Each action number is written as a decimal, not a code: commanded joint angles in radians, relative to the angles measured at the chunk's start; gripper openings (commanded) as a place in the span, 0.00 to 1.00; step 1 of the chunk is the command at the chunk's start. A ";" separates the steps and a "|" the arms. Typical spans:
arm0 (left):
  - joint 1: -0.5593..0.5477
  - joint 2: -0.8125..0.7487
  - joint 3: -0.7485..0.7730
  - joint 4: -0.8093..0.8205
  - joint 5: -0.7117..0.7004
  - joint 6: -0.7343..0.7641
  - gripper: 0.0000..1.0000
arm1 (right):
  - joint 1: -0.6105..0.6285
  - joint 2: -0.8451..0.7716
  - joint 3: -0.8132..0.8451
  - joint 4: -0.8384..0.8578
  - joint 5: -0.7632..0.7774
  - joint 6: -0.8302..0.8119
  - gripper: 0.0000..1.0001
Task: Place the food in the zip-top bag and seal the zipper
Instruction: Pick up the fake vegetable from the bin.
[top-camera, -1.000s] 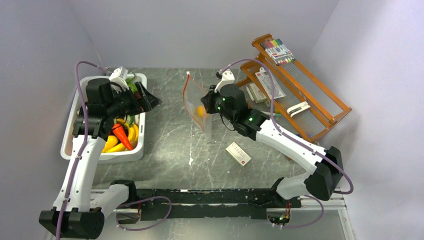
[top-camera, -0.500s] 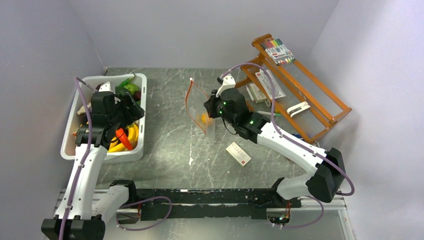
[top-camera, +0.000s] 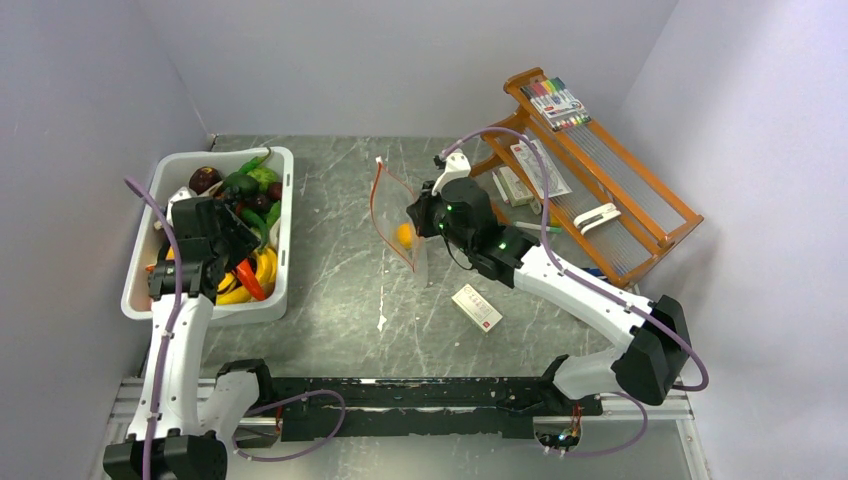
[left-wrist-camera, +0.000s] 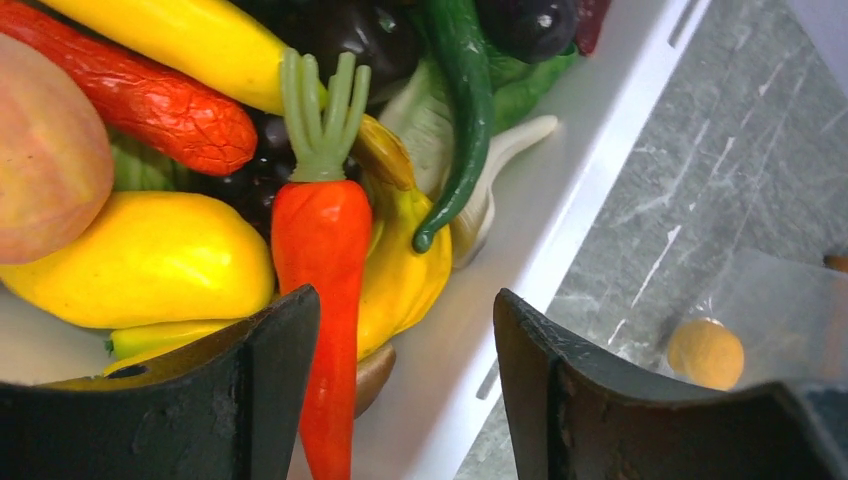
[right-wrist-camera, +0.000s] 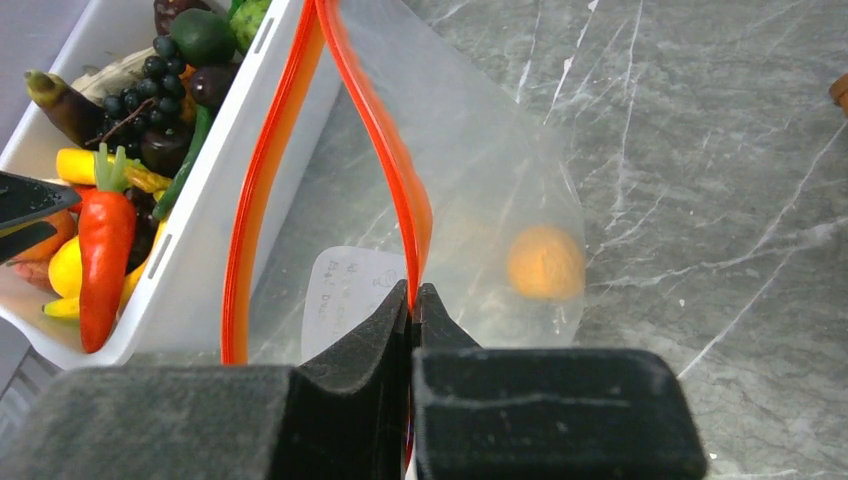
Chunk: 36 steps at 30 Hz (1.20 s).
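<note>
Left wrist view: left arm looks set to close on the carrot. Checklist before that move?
1. Left fingers apart: ok.
2. Orange toy carrot with green top inside the gap: ok, but hugging one finger.
3. Nothing else in the gap: not ok, a yellow toy fruit lies there too.
4. Finger depth around the carrot: cannot tell.
5. Right fingers pinching the clear zip-top plastic bag at its red-orange zipper strip: ok.
6. Bag mouth open: ok.

White tub (right-wrist-camera: 210, 190), orange carrot (left-wrist-camera: 322, 250) with pale green top, yellow banana (top-camera: 265, 272), wrinkled red chilli (left-wrist-camera: 140, 100), dark green pepper (left-wrist-camera: 462, 110), near-black grapes (right-wrist-camera: 160, 75), clear zip-top bag (right-wrist-camera: 480, 170) edged by a red-orange zipper (right-wrist-camera: 420, 220), grey table (top-camera: 340, 290) veined white, multicoloured markers (top-camera: 553, 100).
</note>
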 joint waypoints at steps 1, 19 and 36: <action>0.012 0.019 -0.009 -0.047 -0.082 -0.052 0.63 | -0.003 -0.002 -0.011 0.033 0.002 0.007 0.00; 0.019 0.108 -0.088 -0.001 -0.091 -0.068 0.47 | -0.003 0.000 -0.009 0.036 0.014 0.003 0.00; 0.021 0.047 -0.072 0.001 -0.077 -0.053 0.29 | -0.003 0.009 0.006 0.027 -0.009 0.003 0.00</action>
